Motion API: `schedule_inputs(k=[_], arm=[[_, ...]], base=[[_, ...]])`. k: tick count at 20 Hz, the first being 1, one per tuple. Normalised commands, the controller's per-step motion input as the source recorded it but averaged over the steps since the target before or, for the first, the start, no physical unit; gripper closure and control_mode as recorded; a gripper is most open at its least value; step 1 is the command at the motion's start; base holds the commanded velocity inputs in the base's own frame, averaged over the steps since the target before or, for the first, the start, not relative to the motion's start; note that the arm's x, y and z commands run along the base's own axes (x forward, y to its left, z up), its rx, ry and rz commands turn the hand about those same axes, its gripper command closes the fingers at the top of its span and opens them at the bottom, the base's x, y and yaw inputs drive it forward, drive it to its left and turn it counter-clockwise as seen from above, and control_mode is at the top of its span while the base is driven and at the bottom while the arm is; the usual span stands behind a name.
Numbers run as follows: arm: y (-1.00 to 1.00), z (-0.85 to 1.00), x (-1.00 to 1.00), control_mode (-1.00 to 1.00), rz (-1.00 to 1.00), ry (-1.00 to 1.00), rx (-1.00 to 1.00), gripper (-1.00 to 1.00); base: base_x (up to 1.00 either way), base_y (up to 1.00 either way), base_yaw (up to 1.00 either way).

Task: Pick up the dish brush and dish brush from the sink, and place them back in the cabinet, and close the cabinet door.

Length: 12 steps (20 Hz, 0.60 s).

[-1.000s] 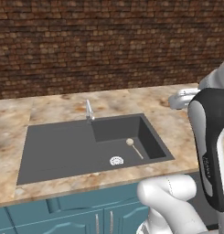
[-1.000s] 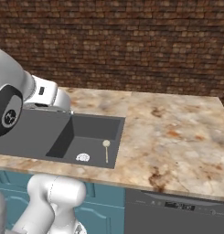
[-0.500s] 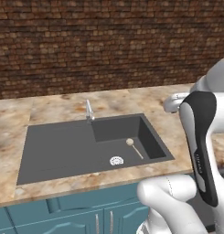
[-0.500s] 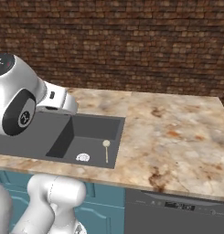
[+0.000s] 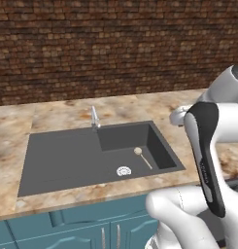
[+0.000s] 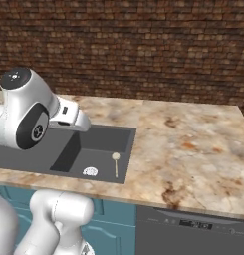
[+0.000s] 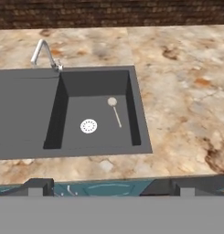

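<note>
**Ana:** Brick wall behind, a mottled stone worktop (image 5: 52,121) in front, and the sink (image 5: 57,160) set into it. Where is the brush?

**Ben:** One dish brush (image 7: 115,110) lies flat on the floor of the deep right basin, just beside the drain (image 7: 88,126), its round pale head toward the faucet (image 7: 44,54) side and its thin handle pointing toward the front wall. Only that one can be made out.

**Ana:** And the claw?

**Ben:** The claw (image 7: 109,185) hangs high above the front edge of the worktop, well apart from the brush, its two dark fingertips (image 7: 38,186) spread wide and holding nothing.

**Ana:** So the reach comes first. How should the arm do it well?

**Ben:** Judging from the hand view, it should come down over the basin, stay off the right wall, and turn so the jaws straddle the thin handle across its width, near the middle. The handle lies flat, so the tips must nearly touch the basin floor before closing.

**Ana:** Any brand or writing?

**Ben:** None legible; small pale marks on the dishwasher panel (image 6: 193,225) are too tiny to read.
</note>
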Motion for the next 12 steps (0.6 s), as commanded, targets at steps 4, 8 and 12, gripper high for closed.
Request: schedule_inputs(k=[4,8,12], arm=[[-0.01,-0.29,0.11,-1.00,0.00,0.04,0.00,-1.00],[0.00,-0.27,0.14,-1.00,0.00,0.04,0.00,-1.00],[-0.02,-0.28,0.09,-1.00,0.00,0.04,0.00,-1.00]], base=[[0.00,0.00,0.00],[0.00,0.00,0.00],[0.00,0.00,0.00]])
